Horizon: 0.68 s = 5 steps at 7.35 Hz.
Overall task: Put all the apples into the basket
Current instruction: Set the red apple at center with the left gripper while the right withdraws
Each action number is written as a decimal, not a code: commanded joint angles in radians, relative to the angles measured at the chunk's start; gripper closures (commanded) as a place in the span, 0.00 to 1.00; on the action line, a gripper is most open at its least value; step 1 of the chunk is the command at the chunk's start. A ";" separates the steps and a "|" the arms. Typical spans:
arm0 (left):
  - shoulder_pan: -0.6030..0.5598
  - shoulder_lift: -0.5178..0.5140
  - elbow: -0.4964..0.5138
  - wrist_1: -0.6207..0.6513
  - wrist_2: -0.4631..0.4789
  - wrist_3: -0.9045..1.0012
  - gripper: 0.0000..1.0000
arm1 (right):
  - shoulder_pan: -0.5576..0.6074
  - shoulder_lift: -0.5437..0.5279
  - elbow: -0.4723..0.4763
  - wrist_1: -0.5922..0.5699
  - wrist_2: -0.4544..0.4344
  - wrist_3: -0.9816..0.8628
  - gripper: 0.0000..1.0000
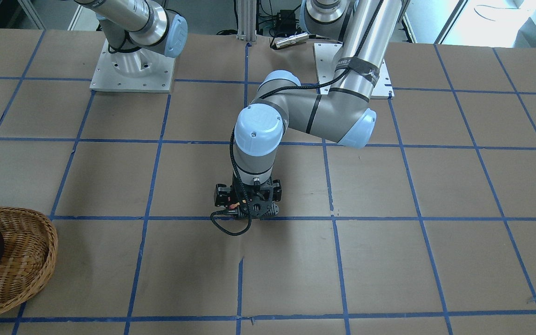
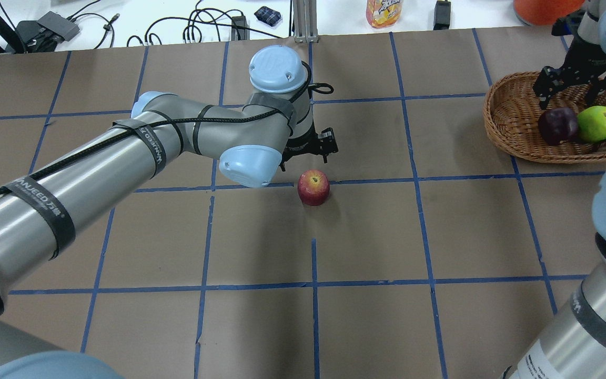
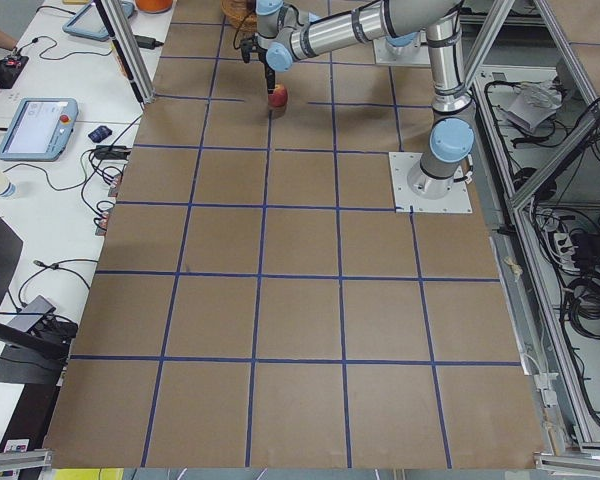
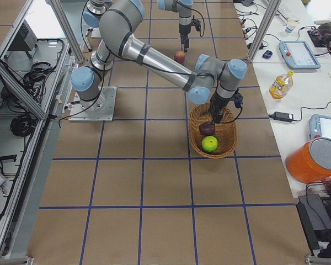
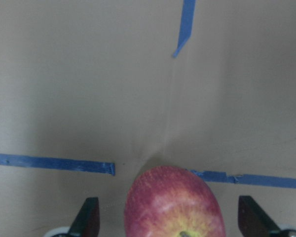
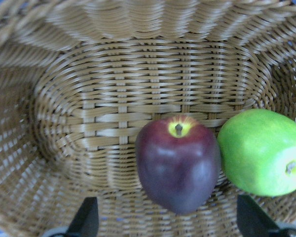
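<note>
The red apple [image 2: 313, 187] with a yellowish blush sits on the brown table near the middle. My left gripper [image 2: 308, 152] is open and hangs just above and behind it. In the left wrist view the red apple [image 5: 173, 205] lies between the two spread fingertips [image 5: 87, 217], untouched. The wicker basket [image 2: 508, 137] stands at the far right. The maroon apple [image 2: 558, 125] and the green apple [image 2: 596, 123] lie in it side by side. My right gripper [image 2: 568, 97] is open and empty above them. The right wrist view shows the maroon apple [image 6: 177, 165] and the green apple [image 6: 264, 150].
The table is brown paper with a blue tape grid [image 2: 313, 284]. In the front-facing view the basket [image 1: 26, 274] sits at the lower left edge and the left arm hides the red apple. A bottle [image 2: 384, 11] and cables lie beyond the far edge.
</note>
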<state>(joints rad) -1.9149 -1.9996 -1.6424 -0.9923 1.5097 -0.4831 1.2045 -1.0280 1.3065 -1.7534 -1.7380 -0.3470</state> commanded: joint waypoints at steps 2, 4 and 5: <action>0.086 0.215 0.003 -0.289 -0.014 0.167 0.00 | 0.206 -0.107 0.007 0.109 0.158 0.268 0.00; 0.193 0.342 0.012 -0.463 -0.009 0.301 0.00 | 0.413 -0.104 0.014 0.104 0.161 0.540 0.00; 0.242 0.395 0.013 -0.485 -0.011 0.331 0.00 | 0.500 -0.098 0.017 0.103 0.164 0.631 0.00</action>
<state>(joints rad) -1.7380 -1.6773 -1.6328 -1.4193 1.4997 -0.2102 1.5867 -1.1315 1.3199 -1.6485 -1.5800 0.1396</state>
